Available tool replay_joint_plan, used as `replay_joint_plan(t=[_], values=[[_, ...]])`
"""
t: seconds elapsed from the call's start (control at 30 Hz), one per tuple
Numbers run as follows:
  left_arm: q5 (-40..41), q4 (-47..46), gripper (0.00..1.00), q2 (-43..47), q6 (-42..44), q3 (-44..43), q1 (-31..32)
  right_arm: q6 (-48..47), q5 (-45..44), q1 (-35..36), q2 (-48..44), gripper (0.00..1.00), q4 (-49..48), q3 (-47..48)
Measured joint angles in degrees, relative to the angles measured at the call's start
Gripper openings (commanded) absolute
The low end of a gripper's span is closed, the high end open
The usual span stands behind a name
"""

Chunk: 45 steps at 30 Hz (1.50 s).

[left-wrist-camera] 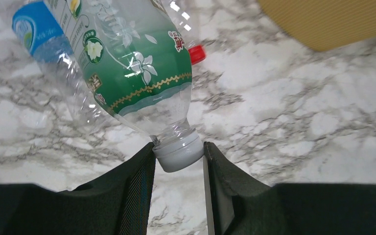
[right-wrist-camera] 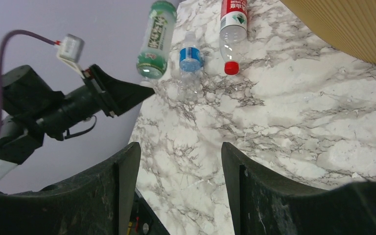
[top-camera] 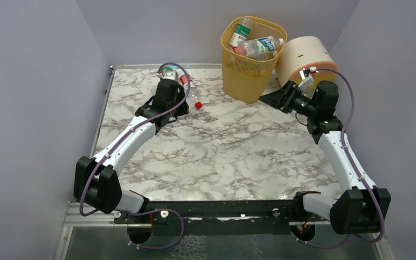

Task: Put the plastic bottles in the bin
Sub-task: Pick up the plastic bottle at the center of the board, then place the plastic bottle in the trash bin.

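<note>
Two plastic bottles lie at the table's far left. My left gripper (left-wrist-camera: pixel 178 147) is shut on the white cap (left-wrist-camera: pixel 180 153) of the green-labelled bottle (left-wrist-camera: pixel 142 68), also seen as the green bottle (right-wrist-camera: pixel 154 41). Below it lie a clear blue-labelled bottle (right-wrist-camera: pixel 191 58) and a red-labelled bottle (right-wrist-camera: pixel 233 19) with a red cap (top-camera: pixel 198 104). The yellow-orange bin (top-camera: pixel 247 70) stands at the far middle-right with several bottles (top-camera: pixel 257 46) inside. My right gripper (right-wrist-camera: pixel 181 147) is open and empty, low beside the bin's base, seen from above as the right gripper (top-camera: pixel 275 98).
A cream-and-peach cylinder (top-camera: pixel 305 57) leans just right of the bin, behind the right wrist. Grey walls close in the marble table (top-camera: pixel 222 157) on the left, back and right. The left arm (top-camera: pixel 135 132) reaches diagonally over the table's left side.
</note>
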State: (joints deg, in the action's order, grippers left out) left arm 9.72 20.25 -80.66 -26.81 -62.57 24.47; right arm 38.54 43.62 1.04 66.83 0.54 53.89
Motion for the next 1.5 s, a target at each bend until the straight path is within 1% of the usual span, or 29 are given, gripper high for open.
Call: replay_joint_plan(t=[0.23,0.4,0.57,0.73,1.0,1.1,1.3,1.5], values=[[-7.30,2.38,0.16,1.03,2.47,-14.34,0.00,-0.02,0.07,0.02,-0.81,0.64,0.37,0.02],[-14.58,1.36,0.17,-1.31,5.27,-26.18,0.00,-0.22,0.15,0.02,-1.01,0.64,1.38,0.46],[-21.11,-1.33,0.17,-8.37,8.76,-36.02,0.00,-0.90,0.15,0.02,-1.05,0.64,2.73,2.08],[-27.17,-3.37,0.17,-19.63,12.50,-45.81,0.00,-1.09,0.15,0.02,-1.27,0.64,2.95,2.89],[-33.07,-4.33,0.17,-36.85,15.52,-60.50,-0.04,-1.09,0.15,0.02,-1.25,0.64,3.08,2.97],[-34.69,-4.31,0.20,-42.29,15.76,-66.77,-0.28,-1.11,0.15,0.02,-1.14,0.64,3.23,2.97],[-37.88,-5.99,0.24,-49.27,15.04,-77.07,-1.42,-1.11,0.15,0.02,0.20,0.64,3.23,2.97],[-40.41,-8.63,0.26,-51.04,13.42,-78.68,-3.17,-1.09,0.17,0.02,1.81,0.64,3.21,2.97]])
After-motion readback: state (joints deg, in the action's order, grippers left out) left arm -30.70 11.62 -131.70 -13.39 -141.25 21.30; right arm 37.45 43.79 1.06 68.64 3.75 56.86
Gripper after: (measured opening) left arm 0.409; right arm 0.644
